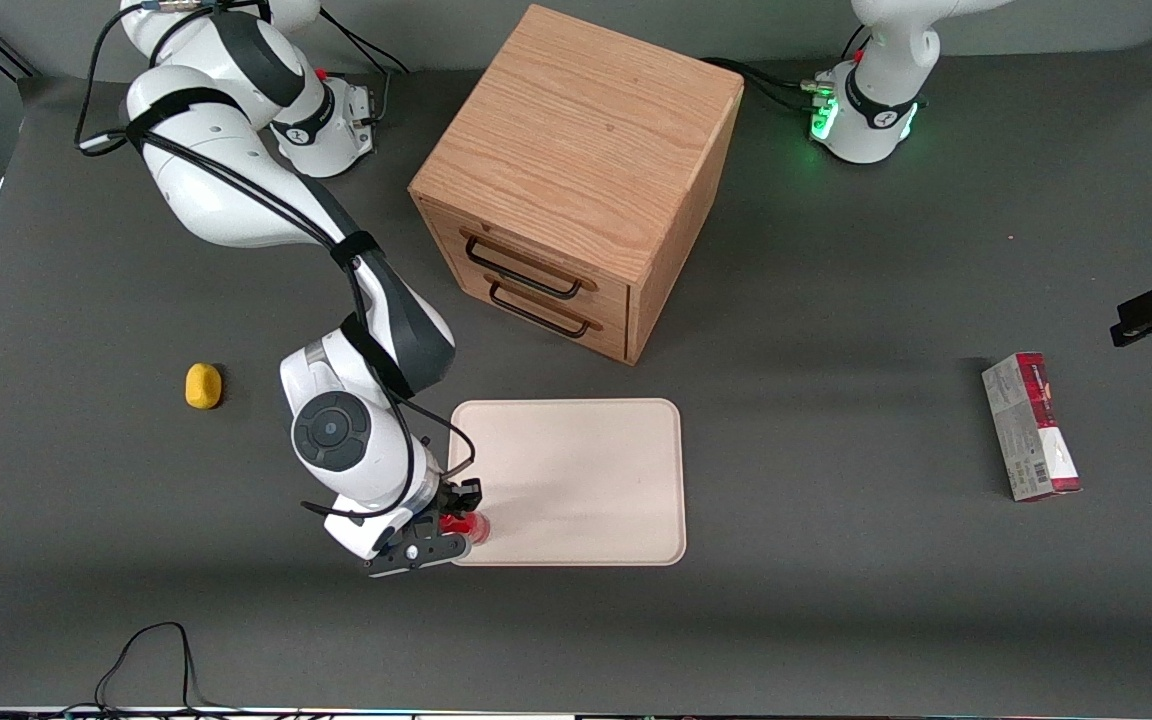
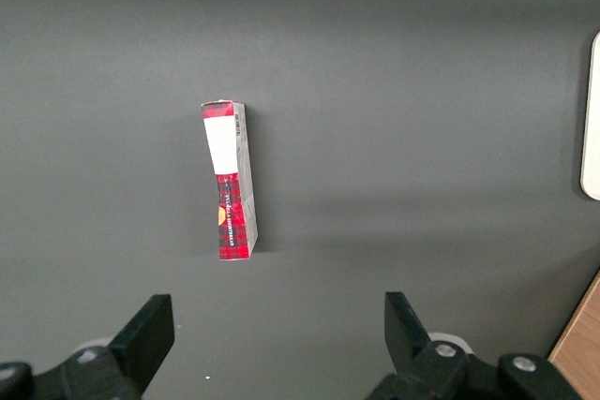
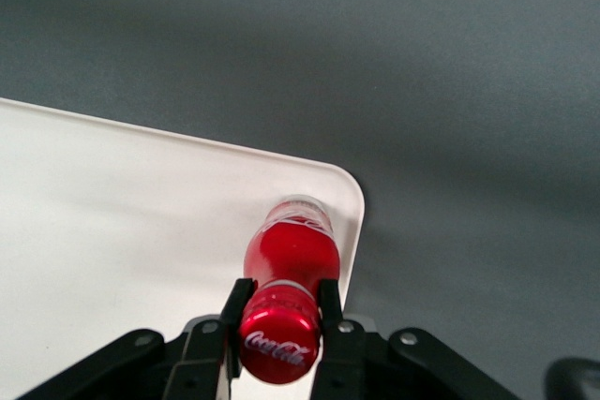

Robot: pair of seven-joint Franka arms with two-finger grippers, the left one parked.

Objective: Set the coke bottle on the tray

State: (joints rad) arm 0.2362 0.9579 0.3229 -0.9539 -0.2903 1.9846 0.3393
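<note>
A small yellow object [image 1: 203,386] lies on the dark table [image 1: 836,600] toward the working arm's end, well apart from everything else. The gripper [image 1: 451,523] is positioned over the tray [image 1: 586,470] at the corner nearest the front camera on the working arm's side. Its fingers [image 3: 236,302] are closed against the neck of the coke bottle [image 3: 289,269], one on each side, just below the red cap. The bottle stands upright, with its base at or just above the tray surface, close inside the rounded corner rim; contact with the tray cannot be confirmed. A wooden drawer cabinet [image 1: 576,180] with two black handles stands farther from the front camera than the tray. A red-and-white carton [image 1: 1031,427] lies flat toward the parked arm's end of the table.
</note>
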